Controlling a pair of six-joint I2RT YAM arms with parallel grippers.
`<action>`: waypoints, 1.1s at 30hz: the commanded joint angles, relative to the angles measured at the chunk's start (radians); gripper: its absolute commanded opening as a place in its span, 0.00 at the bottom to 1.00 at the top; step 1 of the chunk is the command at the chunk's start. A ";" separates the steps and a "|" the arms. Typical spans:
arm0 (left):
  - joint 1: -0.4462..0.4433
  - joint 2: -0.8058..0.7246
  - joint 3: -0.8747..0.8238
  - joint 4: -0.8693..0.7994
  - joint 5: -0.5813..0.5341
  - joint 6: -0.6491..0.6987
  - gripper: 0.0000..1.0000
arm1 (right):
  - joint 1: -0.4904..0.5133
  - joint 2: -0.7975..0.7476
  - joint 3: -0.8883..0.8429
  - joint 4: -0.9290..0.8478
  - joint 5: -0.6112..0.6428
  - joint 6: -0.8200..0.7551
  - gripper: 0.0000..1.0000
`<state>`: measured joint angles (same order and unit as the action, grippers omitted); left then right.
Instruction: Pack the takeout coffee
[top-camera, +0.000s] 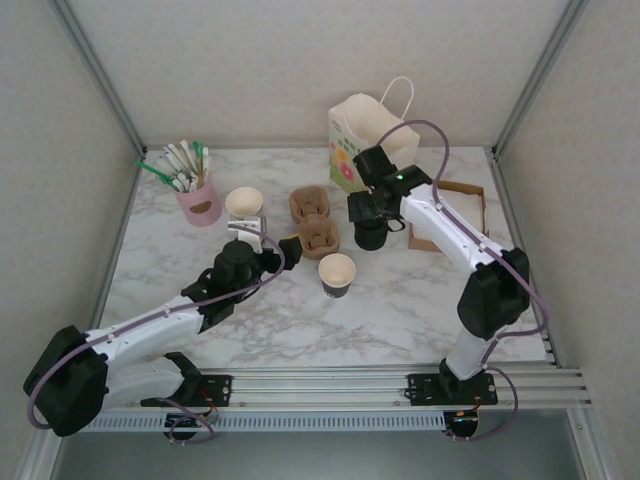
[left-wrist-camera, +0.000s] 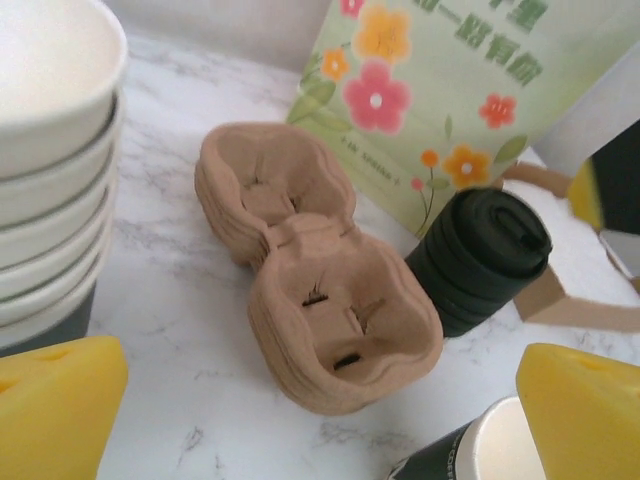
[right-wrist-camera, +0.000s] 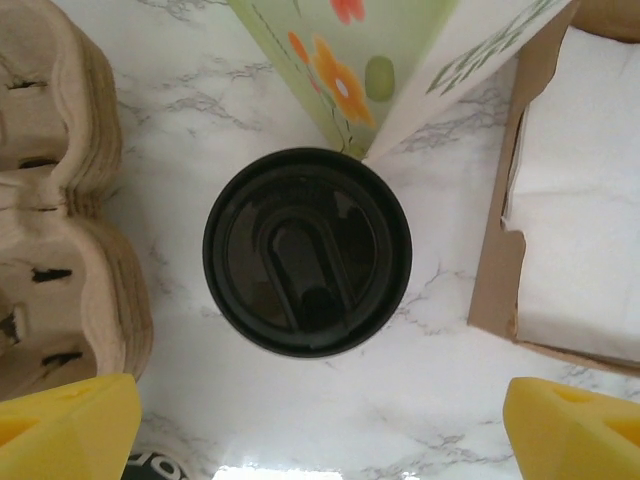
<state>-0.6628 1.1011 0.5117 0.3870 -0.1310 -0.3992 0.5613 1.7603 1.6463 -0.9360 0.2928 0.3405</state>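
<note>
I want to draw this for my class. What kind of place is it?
It looks like a pretend coffee-shop counter set up for robot practice, not a real café. You can see a stack of paper cups, cardboard cup carriers and a flowery takeout bag on a marble-look table.

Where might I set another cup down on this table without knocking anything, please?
The widest bare marble lies at the front, between the single cup and the right arm. A smaller patch sits at the left edge, in front of the stirrer pot. The back is crowded: cup stack, carriers, lids, bag and napkin box stand close together.
</note>
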 joint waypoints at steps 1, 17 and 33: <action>0.006 -0.038 -0.027 0.107 -0.053 0.023 1.00 | 0.018 0.075 0.095 -0.097 0.047 -0.042 0.93; 0.007 -0.040 -0.045 0.131 -0.034 0.020 1.00 | 0.006 0.262 0.218 -0.116 0.091 -0.049 0.83; 0.006 -0.006 -0.033 0.133 -0.006 0.022 1.00 | -0.022 0.291 0.178 -0.066 0.021 -0.049 0.83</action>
<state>-0.6628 1.0931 0.4717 0.4973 -0.1505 -0.3889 0.5430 2.0285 1.8343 -1.0077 0.3298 0.2985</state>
